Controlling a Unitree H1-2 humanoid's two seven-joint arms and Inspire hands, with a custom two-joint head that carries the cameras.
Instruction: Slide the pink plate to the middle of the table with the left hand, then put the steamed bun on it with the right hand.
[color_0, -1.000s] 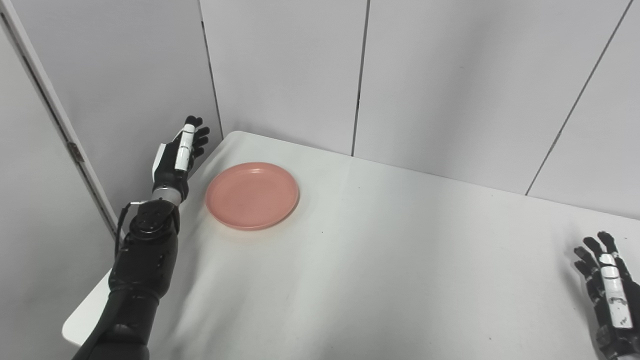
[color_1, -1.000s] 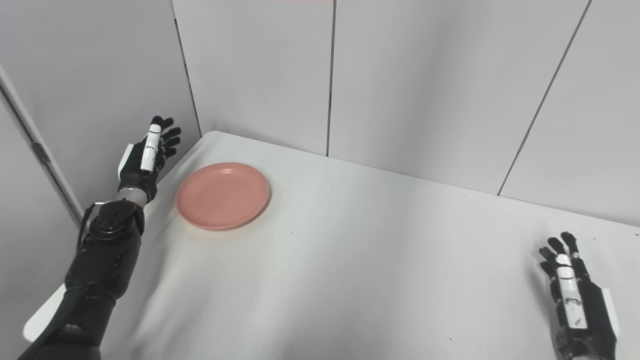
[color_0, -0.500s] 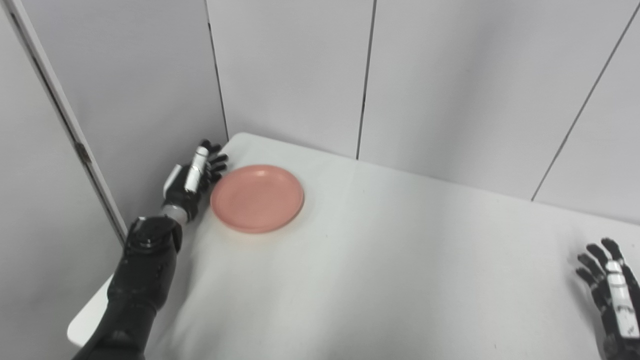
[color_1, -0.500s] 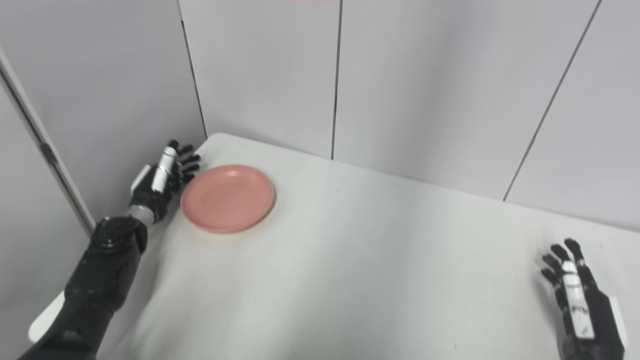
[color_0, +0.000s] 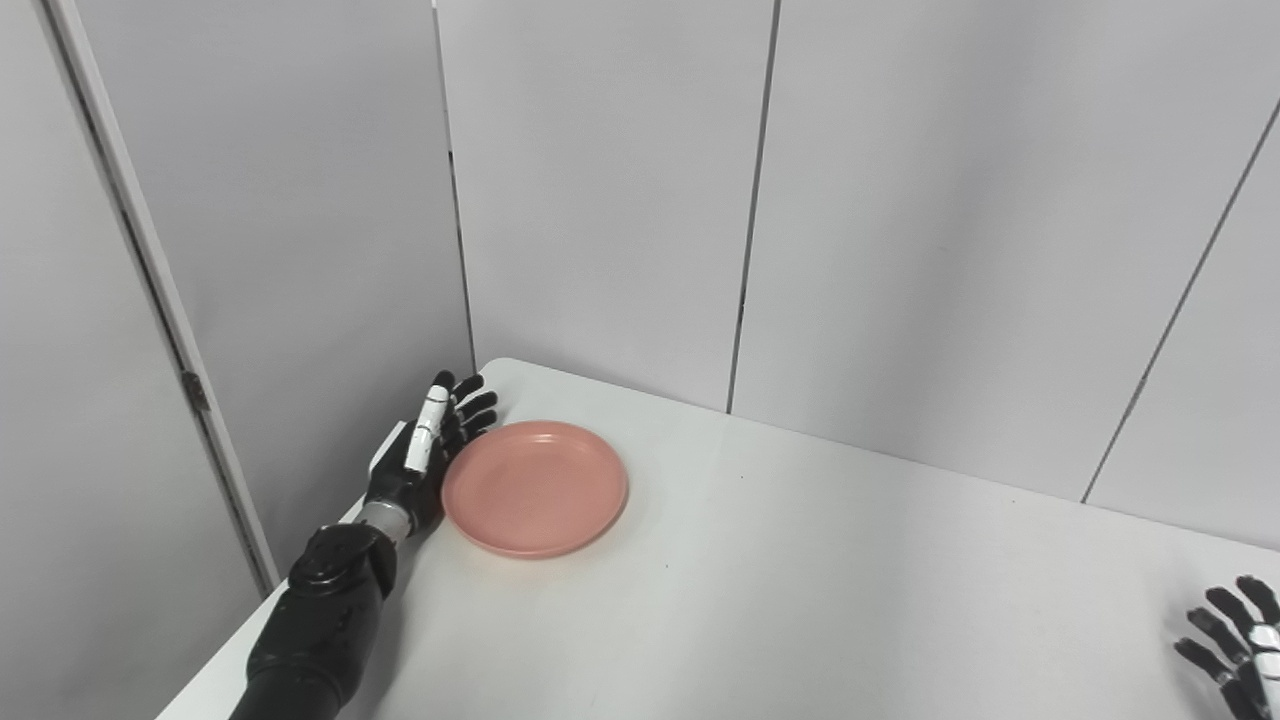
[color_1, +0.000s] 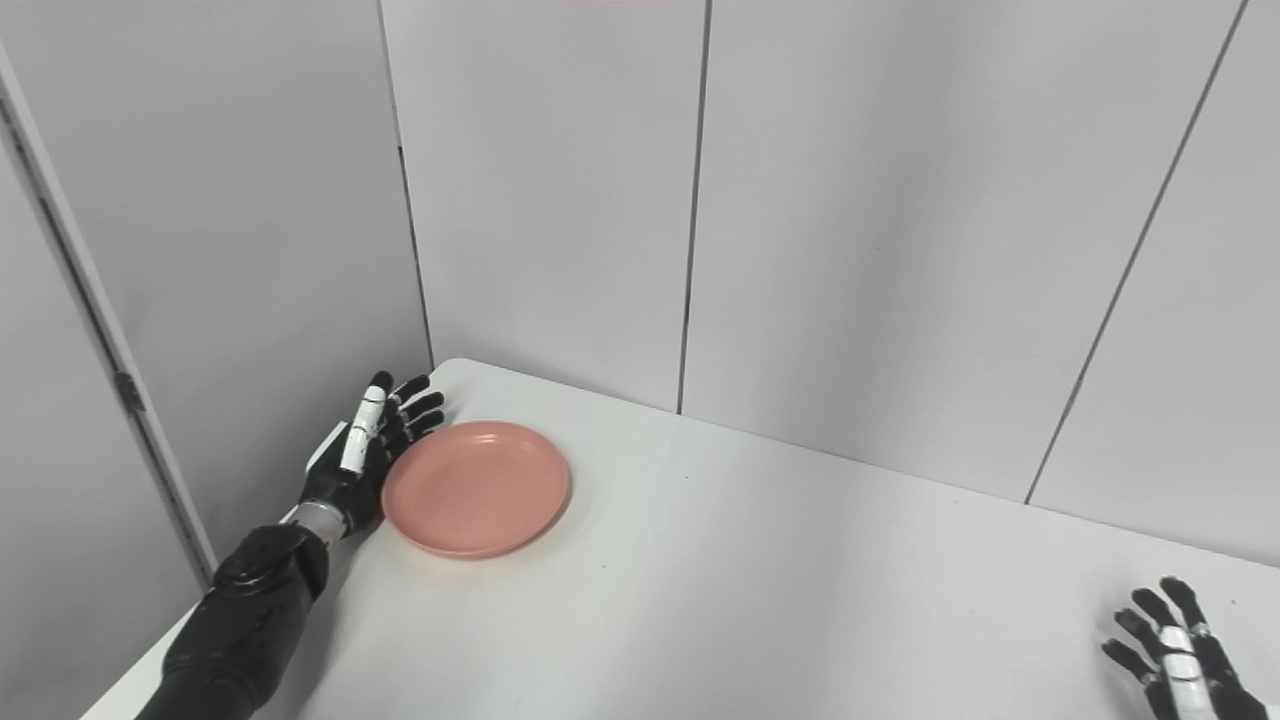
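The pink plate (color_0: 535, 488) lies flat near the table's far left corner, with nothing on it. My left hand (color_0: 425, 450) stands open right beside the plate's left rim, fingers pointing away from me, and seems to touch the rim. My right hand (color_1: 1175, 660) is open at the lower right, low over the table and partly cut off by the picture's edge. No steamed bun shows in either view.
The white table (color_0: 800, 600) fills the lower part of the views. Grey wall panels (color_0: 600, 200) stand close behind it and along its left side, just past my left hand.
My left hand came down from above the table's left edge to the plate's left rim. The camera tilted up, so the whole scene sits lower in the picture. The plate stays at its corner.
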